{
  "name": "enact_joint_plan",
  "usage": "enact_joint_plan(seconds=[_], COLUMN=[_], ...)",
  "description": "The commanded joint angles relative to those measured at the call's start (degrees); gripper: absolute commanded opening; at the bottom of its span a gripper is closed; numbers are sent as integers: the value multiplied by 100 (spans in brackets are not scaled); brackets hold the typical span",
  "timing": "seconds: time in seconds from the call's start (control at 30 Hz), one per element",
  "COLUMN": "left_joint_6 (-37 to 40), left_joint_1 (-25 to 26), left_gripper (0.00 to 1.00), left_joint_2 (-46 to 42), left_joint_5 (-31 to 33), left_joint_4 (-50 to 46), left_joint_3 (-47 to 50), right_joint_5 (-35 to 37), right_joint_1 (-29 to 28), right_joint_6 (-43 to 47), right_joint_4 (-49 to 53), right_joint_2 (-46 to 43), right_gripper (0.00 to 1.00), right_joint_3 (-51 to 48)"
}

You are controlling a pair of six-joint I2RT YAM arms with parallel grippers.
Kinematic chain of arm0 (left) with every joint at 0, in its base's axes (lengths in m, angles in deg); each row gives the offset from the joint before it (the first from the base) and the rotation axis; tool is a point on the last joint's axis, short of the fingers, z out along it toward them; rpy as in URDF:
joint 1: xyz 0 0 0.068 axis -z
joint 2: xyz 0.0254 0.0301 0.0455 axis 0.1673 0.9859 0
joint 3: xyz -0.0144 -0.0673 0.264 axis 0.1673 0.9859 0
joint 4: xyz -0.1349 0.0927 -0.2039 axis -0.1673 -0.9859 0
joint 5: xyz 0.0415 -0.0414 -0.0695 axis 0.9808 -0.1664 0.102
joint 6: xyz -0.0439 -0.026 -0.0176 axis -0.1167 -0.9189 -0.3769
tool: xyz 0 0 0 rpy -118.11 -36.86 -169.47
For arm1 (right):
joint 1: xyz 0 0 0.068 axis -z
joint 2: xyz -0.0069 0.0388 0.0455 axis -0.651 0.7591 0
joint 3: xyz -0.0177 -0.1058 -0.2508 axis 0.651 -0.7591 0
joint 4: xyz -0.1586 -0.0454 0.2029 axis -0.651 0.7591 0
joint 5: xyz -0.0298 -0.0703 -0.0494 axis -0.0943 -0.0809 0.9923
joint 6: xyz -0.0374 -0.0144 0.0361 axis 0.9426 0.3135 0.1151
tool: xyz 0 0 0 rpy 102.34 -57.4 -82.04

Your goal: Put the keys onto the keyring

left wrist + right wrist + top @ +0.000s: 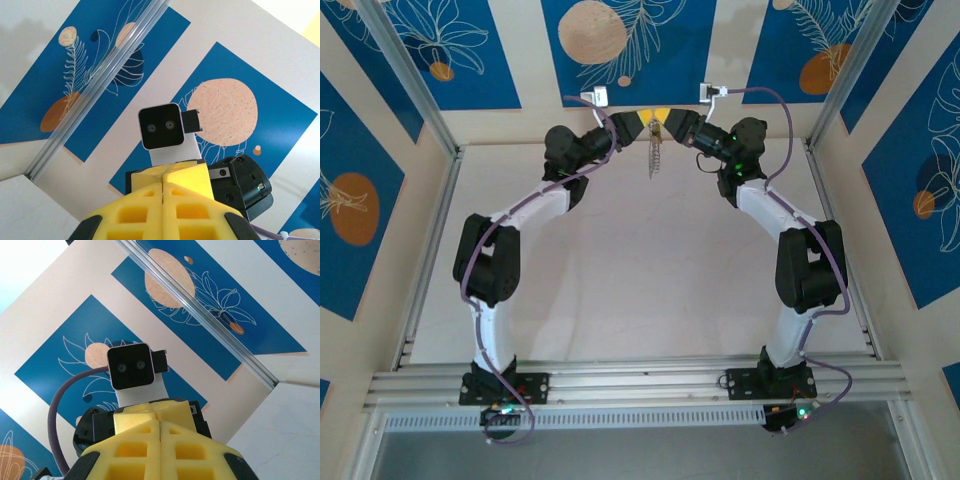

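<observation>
While both arms are reached to the far centre of the pale table (650, 290), a handover from the left gripper to the right is judged to be in hand: the yellow-fingered left gripper (638, 122) and the yellow-fingered right gripper (666, 122) are brought tip to tip in mid-air, well above the surface. A short dangling string of small silvery-grey metal keys (655, 156) is seen hanging straight down from the point where the fingertips meet. Both grippers are closed, the yellow fingers (192, 210) pressed together along a thin seam in the left wrist view, and the right pair (135, 447) likewise in the right wrist view. Which gripper has the string pinched cannot be told, and the thin grey metal keyring is too small to be made out at the meeting point.

Release by the left gripper is judged to be called for next: the string must be left with the right gripper, with the right grip kept firm so that nothing is dropped to the table.

No brand, label or writing can be read. Blue wall panels (620, 45) printed with white leaf outlines and peach discs are seen behind the arms, and each wrist view faces the other arm's white-housed, black-faced wrist camera (160, 128).
</observation>
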Motion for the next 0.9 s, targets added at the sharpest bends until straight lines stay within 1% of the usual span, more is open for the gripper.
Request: enact_joint_plan(seconds=[0.0,0.17,0.2,0.3,0.37,0.47,0.67,0.87], left_joint_6=[-38,-53,-59,-85,-89,-87,-20,120], left_joint_1=[43,18,-5,-109,-205,-331,-544,-710], left_gripper=[0,0,4,22,30,38,46,47], left_joint_2=[-25,21,32,62,109,241,671,1225], left_joint_5=[15,-137,-198,-381,-546,-873,-1574,-2355], left_joint_4=[452,376,360,319,277,132,-301,-1025], left_joint_3=[-159,-291,-337,-418,-491,-714,-1297,-2094], right_joint_5=[-42,-258,-332,-637,-918,-1355,-2151,-2852], right_joint_1=[-42,25,52,163,294,498,843,1042], right_joint_6=[116,287,359,607,724,847,1235,1435], right_joint_4=[135,350,446,780,960,1239,1843,2241], right_joint_2=[90,96,96,145,219,374,697,1296], right_gripper=[0,0,0,0,0,0,0,0], right_joint_3=[94,173,208,371,514,809,1360,2024])
